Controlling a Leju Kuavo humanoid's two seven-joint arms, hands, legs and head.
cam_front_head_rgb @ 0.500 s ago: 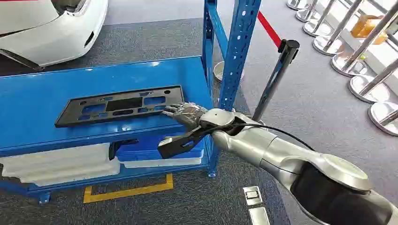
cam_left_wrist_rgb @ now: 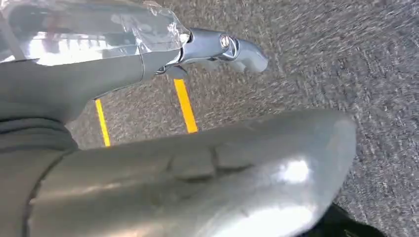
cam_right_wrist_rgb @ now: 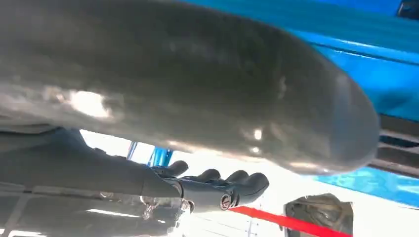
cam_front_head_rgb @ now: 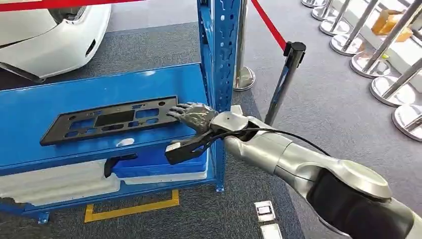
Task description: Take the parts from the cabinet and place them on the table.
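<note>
- The black part [cam_front_head_rgb: 107, 120] is lying flat on the blue cabinet shelf [cam_front_head_rgb: 30, 107].
- The right hand [cam_front_head_rgb: 193, 117] is close to its near end, fingers spread, gripping nothing.
- Risk: a one-ended grasp is likely to let the long part tilt and slip.
- The left hand [cam_left_wrist_rgb: 222, 47] is hanging over the floor; it is open and empty.

Grey speckled carpet floor [cam_front_head_rgb: 308, 99] fills the room. At 10 o'clock a glossy white car body [cam_front_head_rgb: 50, 35]; at 2 o'clock chrome stanchion posts [cam_front_head_rgb: 368, 55]; a red barrier ribbon [cam_front_head_rgb: 268, 25] at 12; yellow floor tape [cam_front_head_rgb: 132, 209] at 7.
</note>
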